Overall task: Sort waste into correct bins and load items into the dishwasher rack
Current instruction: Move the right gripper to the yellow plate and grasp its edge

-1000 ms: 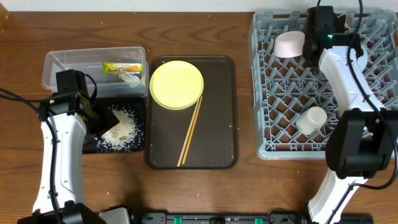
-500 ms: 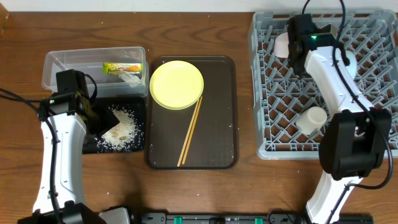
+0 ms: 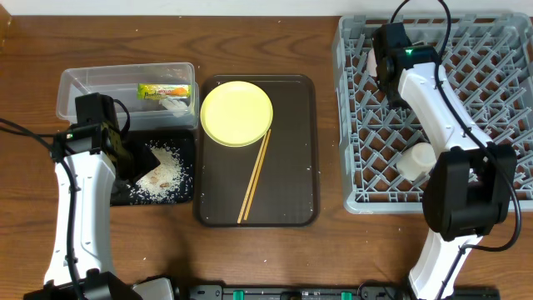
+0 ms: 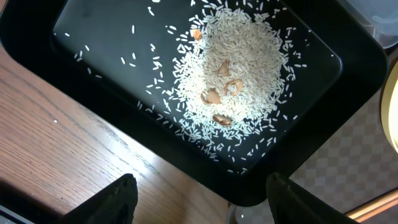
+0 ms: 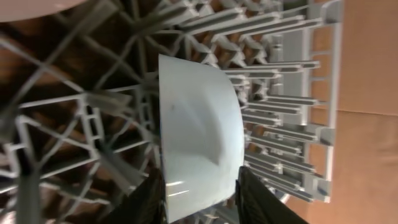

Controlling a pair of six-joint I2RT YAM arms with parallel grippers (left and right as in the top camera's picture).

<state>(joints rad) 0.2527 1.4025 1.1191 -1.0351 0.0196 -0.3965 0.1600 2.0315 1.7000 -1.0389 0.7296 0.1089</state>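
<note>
Near the middle of the rack (image 3: 500, 83) a pale bowl (image 5: 199, 137) lies on its side among the pegs. In the wrist view its rim is toward the left and its base toward the right. The right gripper (image 5: 200, 186) is directly over it, with one finger on each side of the bowl wall. The fingers are very near to the bowl, but I cannot tell if they press on it or only stand beside it. In the overhead view the arm hides most of the bowl.

I judge the bowl to be stiff and light, with a smooth and shiny surface, so it is probably slippery and may crack if it falls on the pegs. A hold across the round wall can slide. The rim looks safer, with one finger inside and one outside.

Lower in the rack, toward the right side of the frame, a cup (image 3: 418, 158) lies on its side, well apart from the bowl.

At the centre of the frame the plate (image 3: 236, 112) and the chopsticks (image 3: 255, 177) lie on the brown tray (image 3: 296, 192), not yet loaded.

At the left, the left gripper (image 4: 205, 202) hangs wide and empty over the black tray (image 4: 93, 18), which holds the rice (image 4: 242, 81). Just above it the tub (image 3: 83, 87) holds the wrapper (image 3: 163, 91).
</note>
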